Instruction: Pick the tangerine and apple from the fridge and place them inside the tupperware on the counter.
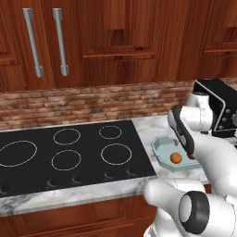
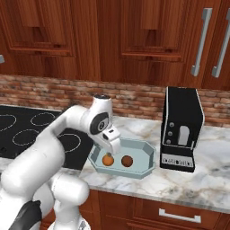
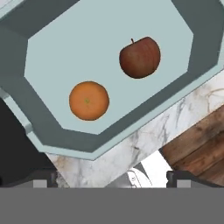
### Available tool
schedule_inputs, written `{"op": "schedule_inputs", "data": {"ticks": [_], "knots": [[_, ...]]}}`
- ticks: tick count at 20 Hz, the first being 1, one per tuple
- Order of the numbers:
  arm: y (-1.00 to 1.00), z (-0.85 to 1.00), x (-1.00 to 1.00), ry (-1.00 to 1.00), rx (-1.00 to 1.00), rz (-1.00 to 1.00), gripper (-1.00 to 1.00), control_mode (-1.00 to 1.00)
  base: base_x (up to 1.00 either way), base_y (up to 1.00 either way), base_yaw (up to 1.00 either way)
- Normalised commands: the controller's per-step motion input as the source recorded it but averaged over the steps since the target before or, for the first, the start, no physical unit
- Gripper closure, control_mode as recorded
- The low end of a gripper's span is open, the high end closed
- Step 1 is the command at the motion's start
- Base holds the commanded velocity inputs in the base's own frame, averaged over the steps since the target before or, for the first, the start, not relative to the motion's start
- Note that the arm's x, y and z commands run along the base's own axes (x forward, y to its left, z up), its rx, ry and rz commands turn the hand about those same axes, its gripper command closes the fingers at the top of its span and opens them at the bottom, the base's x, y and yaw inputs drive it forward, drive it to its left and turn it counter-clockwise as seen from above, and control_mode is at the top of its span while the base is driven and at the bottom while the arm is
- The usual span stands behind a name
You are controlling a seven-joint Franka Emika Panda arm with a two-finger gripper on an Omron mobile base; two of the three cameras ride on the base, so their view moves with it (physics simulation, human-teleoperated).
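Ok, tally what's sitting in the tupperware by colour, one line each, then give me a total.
Bright orange: 1, the tangerine
Dark red-brown: 1, the apple
Total: 2, both lying apart on the floor of the tupperware, which sits on the counter

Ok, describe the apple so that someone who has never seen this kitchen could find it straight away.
Start at the marbled counter, between the black cooktop and the black appliance. There sits a shallow pale blue-grey tupperware holding two small round fruits, apart from each other. The apple is the dark red-brown one with a short stem, on the appliance's side; its neighbour, the tangerine, is bright orange.
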Motion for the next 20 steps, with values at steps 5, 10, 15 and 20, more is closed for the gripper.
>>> {"op": "schedule_inputs", "data": {"ticks": [5,10,15,20], "knots": [[0.18,0.59,-0.16,0.03,0.00,0.00,-1.00,-1.00,0.00,0.00,0.00],[0.16,0.55,-0.39,0.01,-0.03,0.00,-1.00,-1.00,0.00,0.00,0.00],[0.07,0.51,-0.50,0.00,-0.01,0.00,-1.00,-1.00,0.00,0.00,0.00],[0.03,0.56,-0.31,0.00,0.00,0.00,-1.00,-1.00,0.00,0.00,0.00]]}}
